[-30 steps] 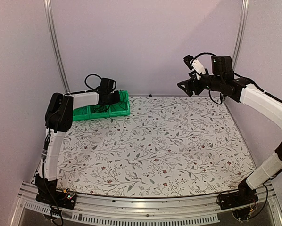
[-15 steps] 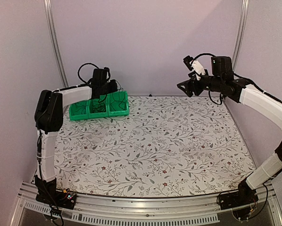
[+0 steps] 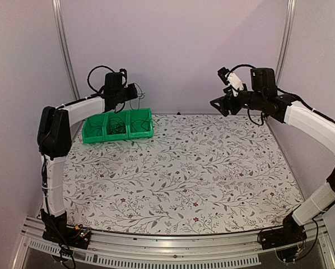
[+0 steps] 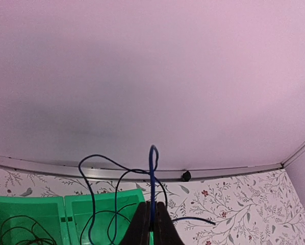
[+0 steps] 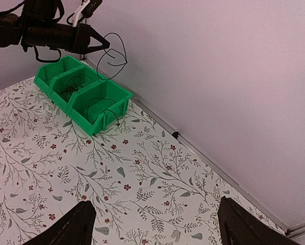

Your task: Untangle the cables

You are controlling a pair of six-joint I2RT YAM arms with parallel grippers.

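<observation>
The flowered counter [image 3: 201, 168] carried a green bin [image 3: 142, 133] of three compartments, which sat just below the left tool [image 3: 133, 92]. The right tool [image 3: 218, 104] hung well apart from it, across the counter, with its fingers spread wide and nothing between them.

The left tool was clenched on one thin cable [image 4: 152, 168], pinched at its fingertips and held above the bin. The other cables [image 3: 116, 125] lay beneath it as loose coils inside the compartments.

The step in hand looked like drawing a single strand out of the bundle. The next move would likely call for opening the left tool to let it go.

From the pinch the held strand ran straight on beyond the fingertips, so its long axis followed the tool's own line. It then folded over in a tight bend, and its loops trailed back past the tool toward the bin. One free end pointed off to the tool's right.
</observation>
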